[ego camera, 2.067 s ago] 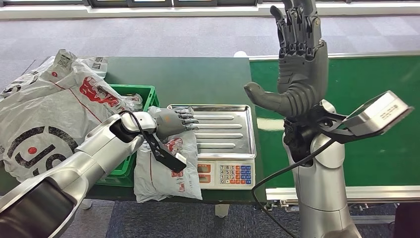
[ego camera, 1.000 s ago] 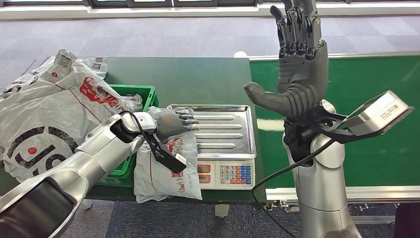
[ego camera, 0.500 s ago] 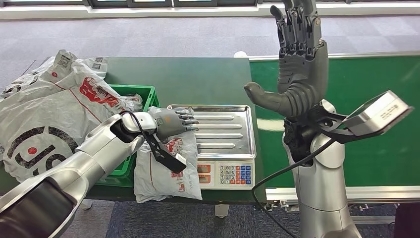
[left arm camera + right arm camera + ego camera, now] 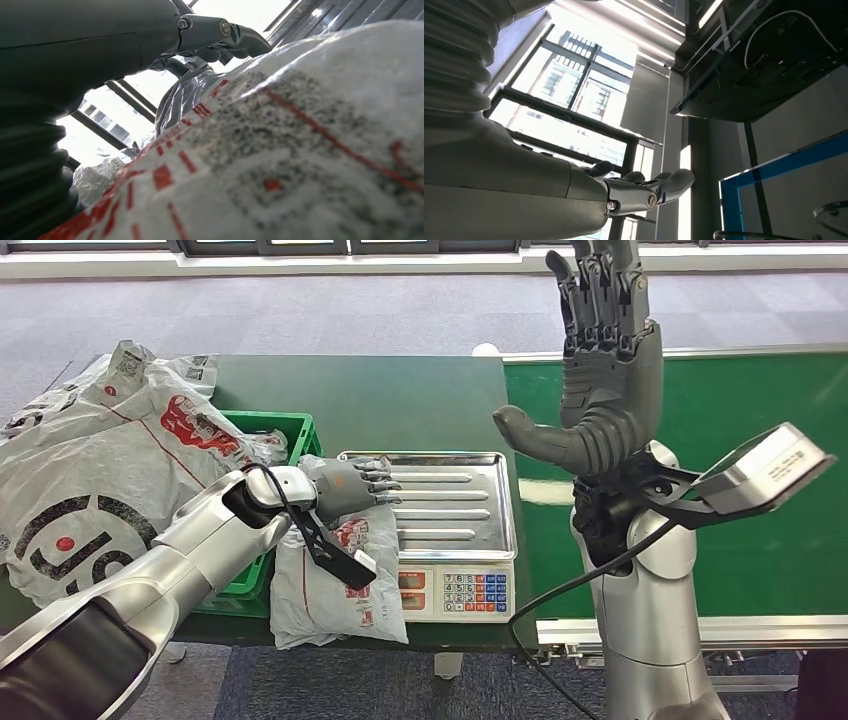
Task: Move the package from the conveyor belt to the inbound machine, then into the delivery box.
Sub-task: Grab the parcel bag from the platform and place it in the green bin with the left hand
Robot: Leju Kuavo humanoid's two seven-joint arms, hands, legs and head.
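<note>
The package [image 4: 335, 585], a white bag with red print, lies between the green crate [image 4: 288, 428] and the scale, its upper end against the steel weighing tray [image 4: 455, 505] and its lower end over the table's front edge. My left hand [image 4: 350, 485] rests flat on its top end, fingers stretched out onto the tray's left rim. The left wrist view has the package [image 4: 300, 150] pressed close under the left hand [image 4: 100, 45]. My right hand [image 4: 600, 350] stands raised upright over the conveyor belt [image 4: 760, 400], fingers apart and holding nothing; the right wrist view has the right hand [image 4: 524, 190] against windows.
The scale's keypad [image 4: 470, 592] faces the table's front edge. Several large white bags [image 4: 90, 460] are heaped over the crate at the left. The dark green tabletop [image 4: 400, 400] lies behind the scale. A flat device on a bracket [image 4: 765, 470] sticks out from my right forearm.
</note>
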